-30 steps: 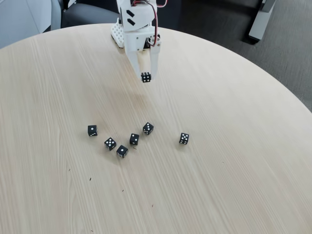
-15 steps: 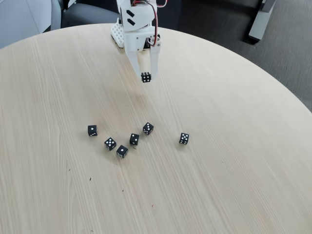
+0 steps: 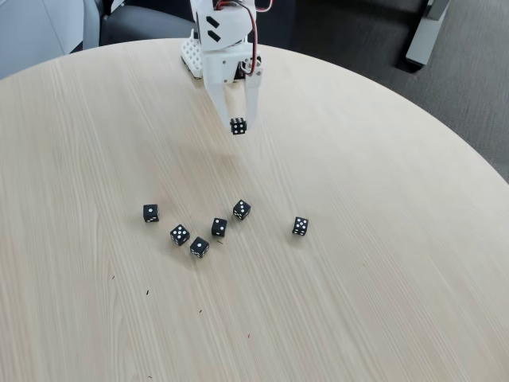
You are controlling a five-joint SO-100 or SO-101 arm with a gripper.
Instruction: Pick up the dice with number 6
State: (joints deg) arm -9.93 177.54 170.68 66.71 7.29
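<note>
A small black cube die (image 3: 238, 126) is pinched by the white plastic gripper (image 3: 238, 123) at 12 o'clock above the pale wood-grain table (image 3: 382, 263); nothing has shifted since earlier.

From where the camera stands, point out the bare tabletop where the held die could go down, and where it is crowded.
The gripper holds a black die above the table. Free patches: the wide stretch right of the lone die, the left side past the leftmost die, and the near edge below the cluster. Crowded: the cluster of five dice mid-table.
</note>
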